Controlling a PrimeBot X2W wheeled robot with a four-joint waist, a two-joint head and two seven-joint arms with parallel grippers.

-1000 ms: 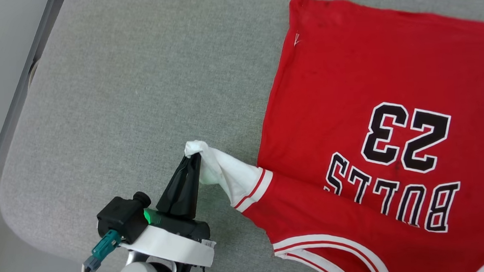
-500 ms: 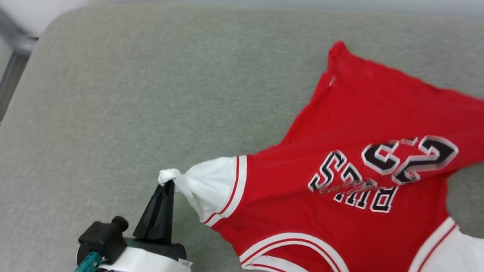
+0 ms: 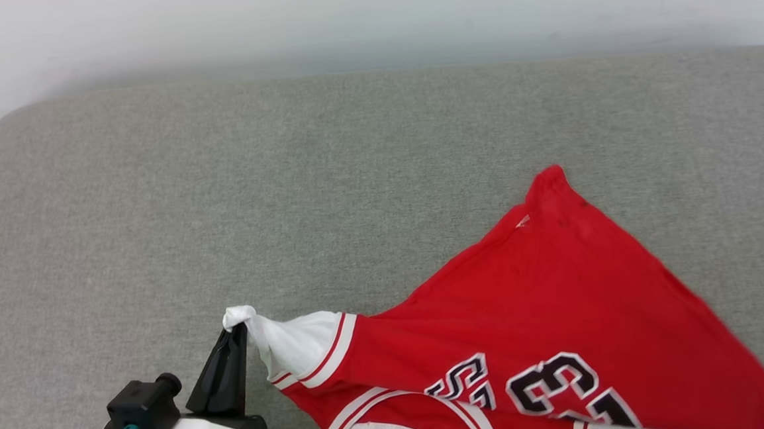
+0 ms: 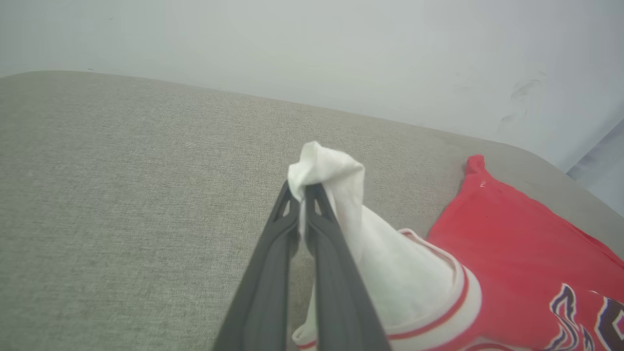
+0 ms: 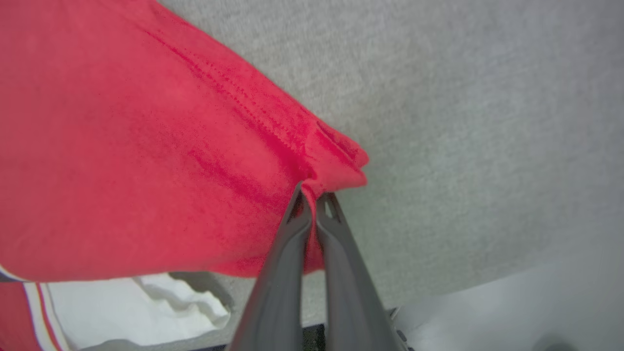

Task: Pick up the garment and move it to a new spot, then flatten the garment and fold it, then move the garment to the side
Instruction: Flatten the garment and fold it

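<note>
Pinching, left: the left tool (image 4: 303,189) has its fingers pressed together on the bunched tip of a white sleeve (image 3: 300,342) of the garment (image 3: 559,283). The sleeve is drawn into a cone toward the tool.
Pinching, right: the right tool (image 5: 314,196) has its fingers pressed together on a hemmed red corner of the garment.
Garment: it sits at the lower right of the head view, spread over the cushion (image 3: 221,184). One red corner points toward the far edge. The dark white-outlined lettering faces up and is partly cut off by the bottom of that view.
Trim: red-and-white stripes ring the held sleeve's seam and the neckline near the bottom edge.
Other sleeve: white and crumpled, it shows under the red fabric at the lower left of the right wrist view.
Cushion: grey and woven, with a rounded far left corner.
Wall: the wall (image 3: 370,16) is pale and runs behind the cushion's far edge.
</note>
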